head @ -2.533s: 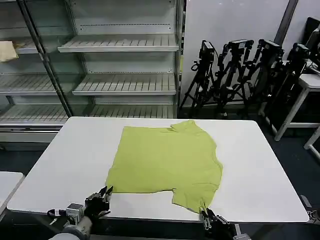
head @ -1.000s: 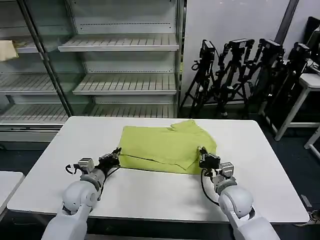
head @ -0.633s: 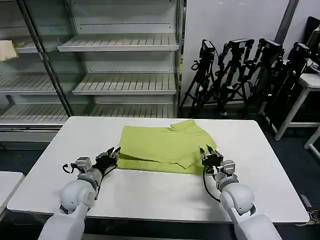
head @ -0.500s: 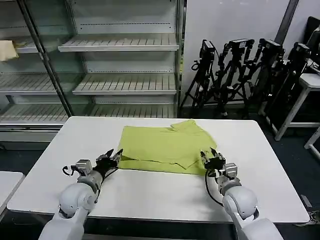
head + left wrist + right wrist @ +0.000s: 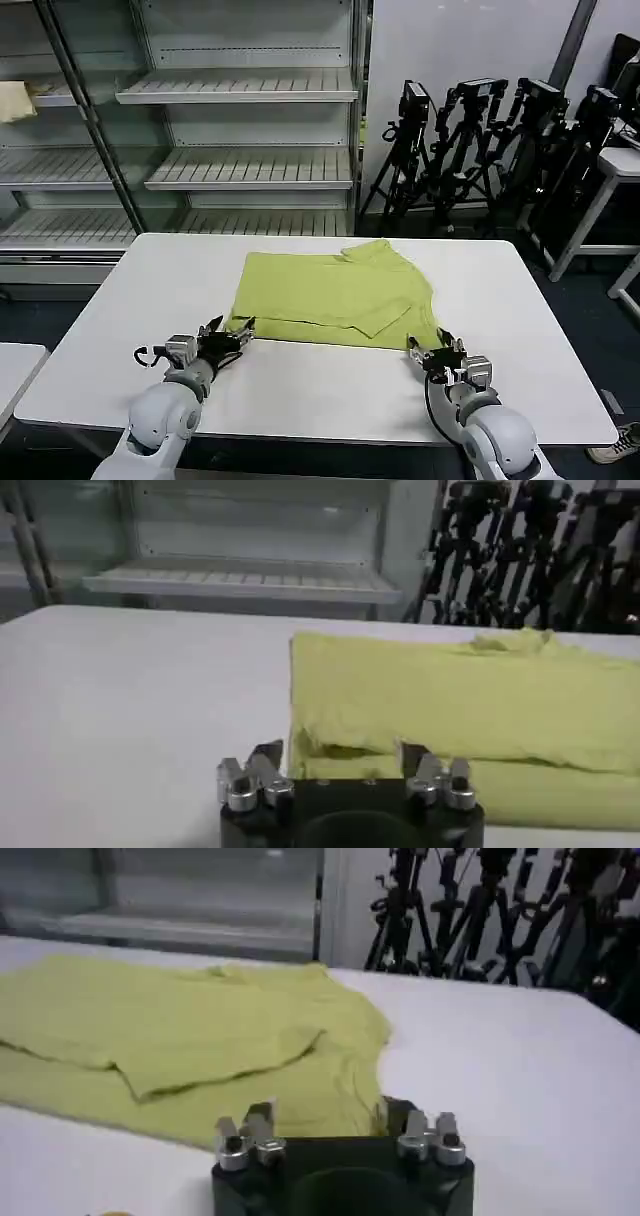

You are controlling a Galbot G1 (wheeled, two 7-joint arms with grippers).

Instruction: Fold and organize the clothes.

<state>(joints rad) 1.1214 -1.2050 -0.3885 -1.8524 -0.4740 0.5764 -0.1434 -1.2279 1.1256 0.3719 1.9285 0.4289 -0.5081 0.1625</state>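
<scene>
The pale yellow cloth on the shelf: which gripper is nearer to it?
Left. The left gripper is at the T-shirt's near left corner, on the cloth's side; the right gripper is at the near right corner, farther away.

Both claws low, spread apart

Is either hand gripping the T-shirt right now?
No: left hand and right hand are open at the T-shirt's near edge.

The T-shirt is plain lime green with no pattern. It lies on a white table. Both grippers, left and right, are black with silver fittings. The shelves behind are pale grey-white, the tripods black.
</scene>
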